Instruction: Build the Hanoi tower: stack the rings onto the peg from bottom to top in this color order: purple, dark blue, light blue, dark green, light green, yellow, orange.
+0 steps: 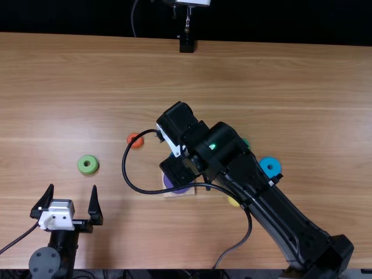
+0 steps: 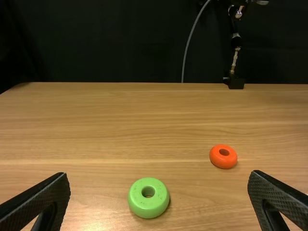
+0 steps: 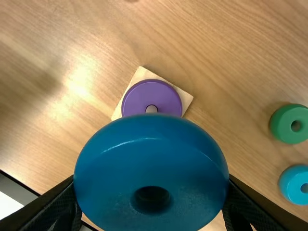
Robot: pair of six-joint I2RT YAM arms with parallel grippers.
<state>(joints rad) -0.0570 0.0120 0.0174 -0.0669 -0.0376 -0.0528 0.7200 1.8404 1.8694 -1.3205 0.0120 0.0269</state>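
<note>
Tower: only the purple ring [image 3: 151,94] is on the peg [image 3: 151,109], lying on the square wooden base [image 3: 141,74]
Dark blue ring [image 3: 149,168]: off the peg, overlapping the base's edge in the right wrist view
Right gripper [image 1: 179,170]: closed on the dark blue ring, one finger at each side
Left gripper [image 1: 72,187]: spread wide, nothing between its fingers
Light green ring [image 2: 147,207], orange ring [image 2: 223,162]: apart on the table [image 2: 96,130]
Dark green ring [image 3: 283,122], light blue ring [image 3: 291,180]: near each other on the table
Yellow ring [image 1: 233,201]: beside the right arm [image 1: 273,209], partly hidden
</note>
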